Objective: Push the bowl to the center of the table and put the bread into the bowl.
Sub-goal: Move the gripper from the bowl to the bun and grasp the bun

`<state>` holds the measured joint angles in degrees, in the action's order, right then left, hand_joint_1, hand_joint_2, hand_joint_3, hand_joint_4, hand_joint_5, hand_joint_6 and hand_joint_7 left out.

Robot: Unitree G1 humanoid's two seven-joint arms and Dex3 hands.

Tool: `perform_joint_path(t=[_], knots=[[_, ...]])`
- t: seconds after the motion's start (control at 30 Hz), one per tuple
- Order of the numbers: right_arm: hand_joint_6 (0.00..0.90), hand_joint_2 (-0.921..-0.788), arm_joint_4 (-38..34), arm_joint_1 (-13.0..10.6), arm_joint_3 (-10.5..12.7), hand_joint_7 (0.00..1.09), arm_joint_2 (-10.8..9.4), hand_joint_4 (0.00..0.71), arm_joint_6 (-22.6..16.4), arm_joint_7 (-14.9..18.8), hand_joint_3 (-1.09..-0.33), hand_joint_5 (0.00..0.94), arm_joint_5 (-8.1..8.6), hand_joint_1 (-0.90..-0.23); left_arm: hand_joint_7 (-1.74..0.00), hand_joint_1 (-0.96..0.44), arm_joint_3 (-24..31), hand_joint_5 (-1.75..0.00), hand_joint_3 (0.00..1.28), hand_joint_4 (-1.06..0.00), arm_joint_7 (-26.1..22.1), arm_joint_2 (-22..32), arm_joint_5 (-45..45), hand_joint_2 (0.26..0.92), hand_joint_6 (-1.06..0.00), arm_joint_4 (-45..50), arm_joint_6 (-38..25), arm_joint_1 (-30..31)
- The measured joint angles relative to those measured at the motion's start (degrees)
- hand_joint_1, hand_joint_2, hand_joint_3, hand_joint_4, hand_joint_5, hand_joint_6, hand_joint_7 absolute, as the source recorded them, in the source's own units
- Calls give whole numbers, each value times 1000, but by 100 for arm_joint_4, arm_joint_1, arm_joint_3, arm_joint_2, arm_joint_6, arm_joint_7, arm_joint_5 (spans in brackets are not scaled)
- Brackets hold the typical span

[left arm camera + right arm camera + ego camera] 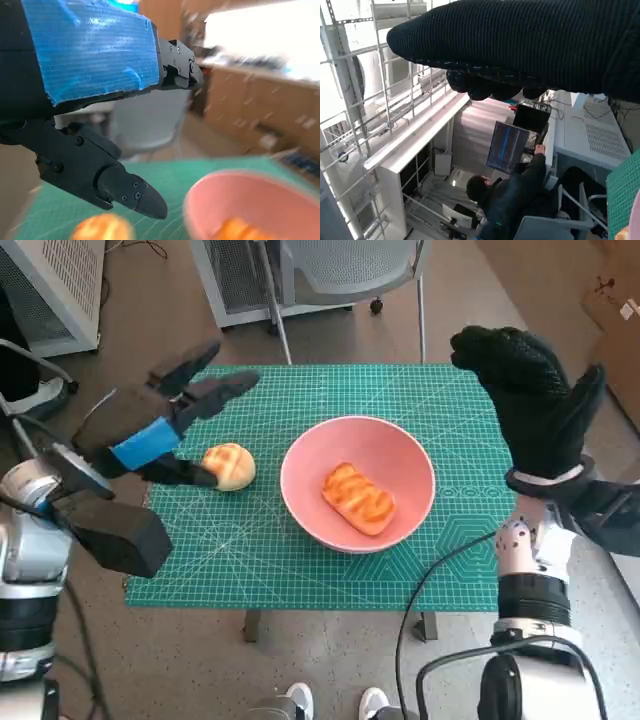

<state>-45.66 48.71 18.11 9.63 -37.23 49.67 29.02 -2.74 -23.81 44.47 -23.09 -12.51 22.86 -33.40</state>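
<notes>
Hovering over the left part of the green cutting mat [300, 570], the left hand [165, 425] has its fingers spread and grips nothing; its lower fingertip is in the air, well above the height of a round bread roll [229, 466], and does not touch the roll. The right hand [530, 400] is raised well above the mat's right side, fingers spread and empty. Between them the pink bowl [410, 455] sits roughly at the middle of the table, with an oblong glazed bread [358, 498] lying inside it.

By my reading the push is done and one bread is already in; the roll beside the bowl, just left of its rim, is probably what is left to put in.

The left wrist view is blurred: roll and bowl are only soft orange and pink shapes. The right wrist view shows mostly the glove, a seated person [510, 200] at a monitor [506, 147], and just a sliver of mat.
</notes>
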Motion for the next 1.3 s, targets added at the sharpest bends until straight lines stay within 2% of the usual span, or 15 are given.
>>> perform_joint_path(t=[0.33,0.57,1.3], knots=[[436,-921,-211,124,4,6,52,327,-2,51,-692,3,0,-627,-82,-452,-219,-7,5,-66,-27,-35,-183,744,-261,-237,-306,-28],[437,-921,-297,224,20,5,87,328,-5,138,-687,2,4,-630,-60,-464,-485,-3,6,-67,201,-255,-453,753,-265,-813,-441,-200],[439,-921,-314,282,96,3,163,332,43,270,-685,2,8,-636,-19,-343,-1437,-6,4,-80,1208,-1159,-1109,775,-275,-4029,-532,-1639]])
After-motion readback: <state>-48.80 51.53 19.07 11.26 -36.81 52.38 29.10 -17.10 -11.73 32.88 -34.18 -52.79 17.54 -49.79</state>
